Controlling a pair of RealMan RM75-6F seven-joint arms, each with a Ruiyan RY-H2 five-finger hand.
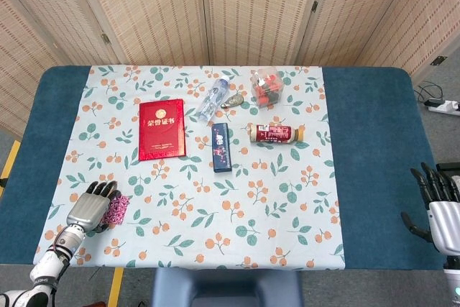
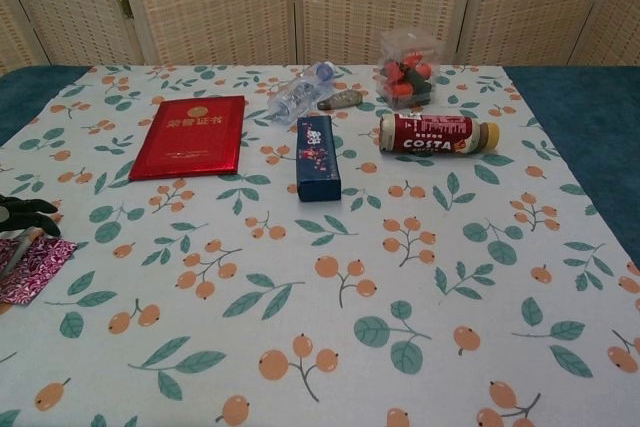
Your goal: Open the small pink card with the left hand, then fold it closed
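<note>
Woven screens back a blue counter [image 1: 374, 177] laid with a floral cloth [image 1: 237, 206]. At the cloth's near left corner the left hand [image 1: 89, 208] lies palm-down over the small pink card [image 1: 115, 209], fingers extended together on its left part; whether any of them has caught an edge I cannot tell. The card looks thin, glossy and patterned, lying flat (the chest view shows only a corner). I judge it may slide off the edge under flat pressure, or crease if lifted clumsily. Far right, the right hand [image 1: 440, 206] hangs off the counter, fingers spread, holding nothing.
</note>
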